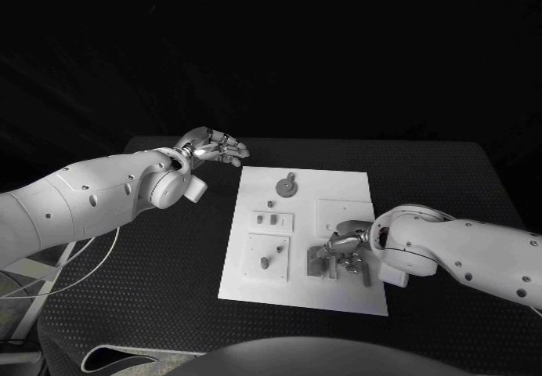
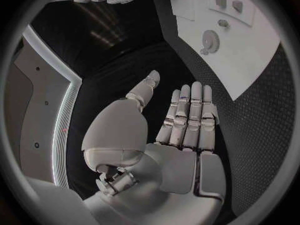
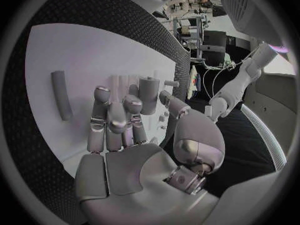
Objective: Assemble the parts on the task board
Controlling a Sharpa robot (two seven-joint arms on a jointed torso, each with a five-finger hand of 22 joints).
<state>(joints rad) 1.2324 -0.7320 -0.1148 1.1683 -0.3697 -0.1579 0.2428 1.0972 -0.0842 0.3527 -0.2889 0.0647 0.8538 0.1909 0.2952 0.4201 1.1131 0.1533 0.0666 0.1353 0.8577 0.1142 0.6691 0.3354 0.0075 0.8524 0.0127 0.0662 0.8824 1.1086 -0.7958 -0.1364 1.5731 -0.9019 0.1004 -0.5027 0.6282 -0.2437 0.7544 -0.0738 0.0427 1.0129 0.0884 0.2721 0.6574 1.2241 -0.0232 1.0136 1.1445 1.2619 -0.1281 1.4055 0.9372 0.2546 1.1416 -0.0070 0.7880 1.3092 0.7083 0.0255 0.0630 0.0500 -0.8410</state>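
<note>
The white task board (image 1: 303, 270) lies mid-table with grey parts on it. A gear (image 1: 287, 186) sits near its far edge, also seen as the gear (image 2: 208, 40) on the board (image 2: 256, 60). Small pegs (image 1: 271, 221) stand in its left half. My right hand (image 1: 348, 244) is low over the board's near right part, fingers curled among upright grey parts (image 1: 334, 266). A grey cylinder (image 3: 149, 95) stands between the thumb and fingers of the right hand (image 3: 119, 135), and no grip shows. A grey rod (image 3: 60, 95) lies flat beside them. My left hand (image 1: 212, 146) hovers off the far left corner, open and holding nothing.
A square recess (image 1: 342, 213) lies in the board's right half. A raised plate with a peg (image 1: 268, 257) sits near the board's left edge. Black table (image 1: 158, 266) surrounds the board on all sides, widest to its left.
</note>
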